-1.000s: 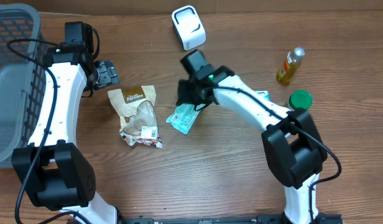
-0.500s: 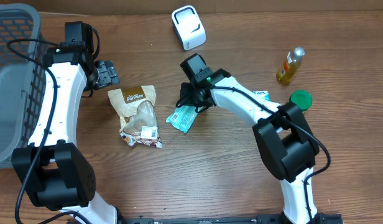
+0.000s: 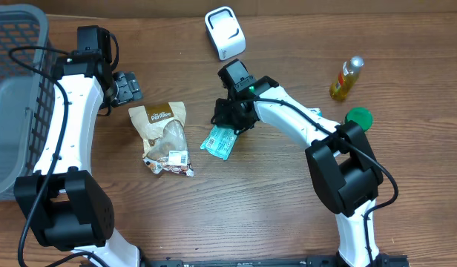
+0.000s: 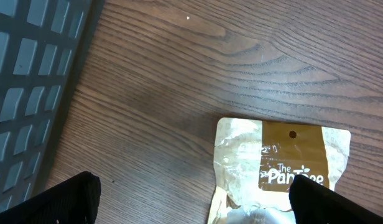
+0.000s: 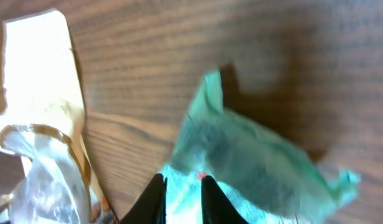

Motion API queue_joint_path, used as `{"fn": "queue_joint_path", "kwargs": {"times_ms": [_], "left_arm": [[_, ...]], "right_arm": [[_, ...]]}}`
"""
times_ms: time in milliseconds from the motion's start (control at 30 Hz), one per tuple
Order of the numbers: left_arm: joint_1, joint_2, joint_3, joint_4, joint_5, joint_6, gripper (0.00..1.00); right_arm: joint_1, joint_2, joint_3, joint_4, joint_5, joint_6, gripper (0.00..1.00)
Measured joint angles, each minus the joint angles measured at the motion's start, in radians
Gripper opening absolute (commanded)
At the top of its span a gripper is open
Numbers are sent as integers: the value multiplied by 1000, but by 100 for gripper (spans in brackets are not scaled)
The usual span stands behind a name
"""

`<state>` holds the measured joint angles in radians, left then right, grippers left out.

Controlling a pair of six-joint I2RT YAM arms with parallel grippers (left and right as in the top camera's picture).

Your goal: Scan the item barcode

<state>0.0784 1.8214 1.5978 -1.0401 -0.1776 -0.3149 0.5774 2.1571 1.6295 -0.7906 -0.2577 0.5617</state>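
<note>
**Overhead.** The flat green plastic packet (image 3: 218,140) lies on the brown wooden table (image 3: 273,215), just right of a tan-and-brown crinkled snack pouch (image 3: 165,137). The right jaws stand over the packet's far end. The left jaws hang beyond the pouch's top edge, near a grey plastic mesh basket (image 3: 13,89). A white box-shaped scanner (image 3: 225,32) stands at the table's far side, well apart from the packet.

**Left wrist.** The two black fingers (image 4: 67,199) sit at the lower corners, so the left jaws are spread wide. The top of the pouch lies on the table between them, with the basket wall to the left.

**Right wrist.** The two black fingers (image 5: 155,198) stand close together, with only a narrow gap. The packet's pale edge lies in that gap and the rest of the packet spreads away beyond the tips. I cannot tell whether the right jaws pinch it or merely flank it. The pouch lies to the left.
</note>
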Motion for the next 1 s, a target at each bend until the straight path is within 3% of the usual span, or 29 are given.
{"fn": "queue_joint_path", "kwargs": {"times_ms": [333,533,633,1000], "left_arm": [[0,0,0,0,0,0,100],[0,0,0,0,0,0,100],[0,0,0,0,0,0,99],[0,0,0,0,0,0,100]], "right_arm": [[-69,-1,0,-9,0,-39,39],[-99,-2,1,3,4,-102,40],[-102,-2,0,4,32,-109,56],[-109,-2,1,-105,40,-118,58]]}}
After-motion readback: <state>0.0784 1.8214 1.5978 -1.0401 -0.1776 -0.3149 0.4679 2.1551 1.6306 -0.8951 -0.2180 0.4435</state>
